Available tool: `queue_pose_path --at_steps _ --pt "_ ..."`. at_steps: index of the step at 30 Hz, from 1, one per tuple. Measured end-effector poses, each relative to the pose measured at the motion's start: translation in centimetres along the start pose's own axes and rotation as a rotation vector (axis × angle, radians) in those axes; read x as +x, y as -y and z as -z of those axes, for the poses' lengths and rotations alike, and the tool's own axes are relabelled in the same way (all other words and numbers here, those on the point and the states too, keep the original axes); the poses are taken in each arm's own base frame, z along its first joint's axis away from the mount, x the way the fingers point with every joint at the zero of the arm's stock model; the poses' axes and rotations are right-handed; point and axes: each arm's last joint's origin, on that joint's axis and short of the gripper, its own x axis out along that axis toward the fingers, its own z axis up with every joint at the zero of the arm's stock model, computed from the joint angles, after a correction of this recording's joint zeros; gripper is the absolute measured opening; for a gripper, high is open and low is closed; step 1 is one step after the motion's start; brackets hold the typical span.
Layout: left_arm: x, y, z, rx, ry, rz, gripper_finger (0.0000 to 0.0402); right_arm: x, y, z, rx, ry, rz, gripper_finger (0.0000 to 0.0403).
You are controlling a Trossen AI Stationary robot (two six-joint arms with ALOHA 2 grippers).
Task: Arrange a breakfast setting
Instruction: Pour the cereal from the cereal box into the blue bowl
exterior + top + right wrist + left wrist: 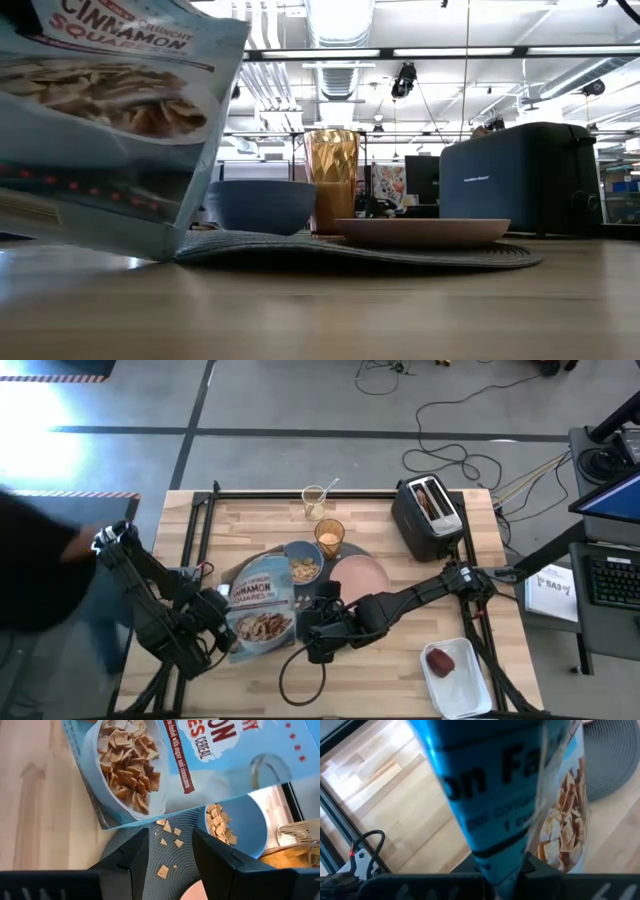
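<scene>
A: Nearest the low camera is the cereal box (110, 110), tilted, its lower corner down by the edge of the round dark-grey mat (400, 255). Who has it?

B: The left gripper (212, 612), clenched on the box's end. In the left wrist view the blue box fills the frame right above that arm's fingers. From above, the box leans over the mat's left side with its top toward the blue bowl (303, 563).

A: And the right gripper (318, 645)?

B: It hovers well above the mat's near edge, fingers parted, grasping nothing. Its own camera looks between them at loose cereal pieces (167, 832) scattered on the mat beside the bowl.

A: So the bowl is filled?

B: It holds cereal. It sits on the mat's left part, the pink plate (358, 573) to its right, the amber tumbler (329, 536) behind. The red apple (441, 661) lies on the white tray (472, 695), well apart. The toaster (430, 508) stands at the back right with what looks like toast in a slot.

A: What could go wrong?

B: I'd judge the box's open top may shed more cereal if it stays tilted. If it swings wide while being righted, it could clip the bowl or tumbler. The right arm is close enough to collide too.
</scene>
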Motion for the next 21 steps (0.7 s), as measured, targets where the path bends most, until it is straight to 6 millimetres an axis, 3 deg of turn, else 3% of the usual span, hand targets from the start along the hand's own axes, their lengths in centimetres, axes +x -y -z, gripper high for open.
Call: queue_pose_path --at_steps 10,21 --pt "0.9 -1.0 -3.1 0.022 -0.041 -0.033 0.0000 0.1 0.9 -0.1 -0.066 -0.008 0.013 0.0141" --pt "-1.9 -4.9 -7.7 -0.027 0.036 0.080 0.0000 0.3 1.3 -0.2 -0.049 -0.011 0.019 0.0141"
